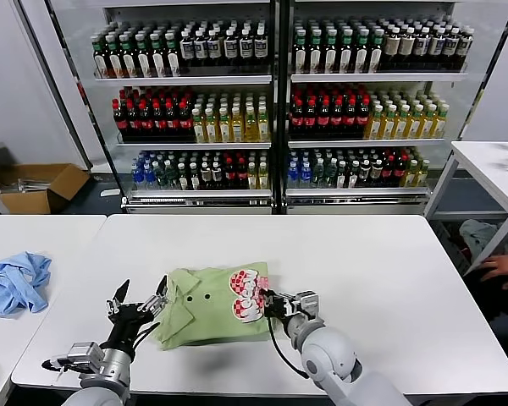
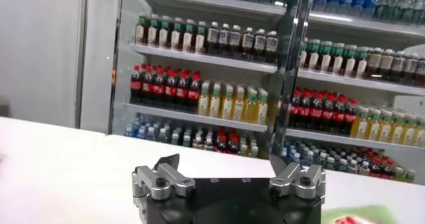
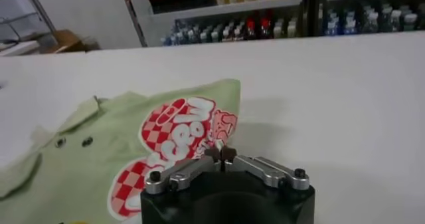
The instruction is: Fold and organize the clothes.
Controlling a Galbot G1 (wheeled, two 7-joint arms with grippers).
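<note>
Two pincers flank a light green collared shirt (image 1: 207, 306) that lies partly folded on the near part of the white surface (image 1: 389, 288), its collar and small buttons toward the robot's left and its red-and-white checkered print with lettering (image 1: 246, 295) toward the right. The right pincer (image 1: 271, 305) sits at the shirt's right edge, just beside the print; in the right wrist view its fingertips (image 3: 228, 155) are pressed together at the border of the checkered print, and the cloth seems pinched between them, though the grip itself is too small to make out surely. The left pincer (image 1: 140, 301) hovers just off the shirt's collar side, its fingers (image 2: 164, 163) spread wide apart and holding nothing. Left of the shirt, on a neighbouring white table (image 1: 0, 338), a crumpled light blue garment (image 1: 17, 282) lies well apart from it. Beyond the shirt, past the far edge of the surface, stands a glass-fronted cooler (image 1: 275, 101) with shelves of bottled drinks, and a cardboard box (image 1: 34, 186) rests on the floor to the cooler's left.
</note>
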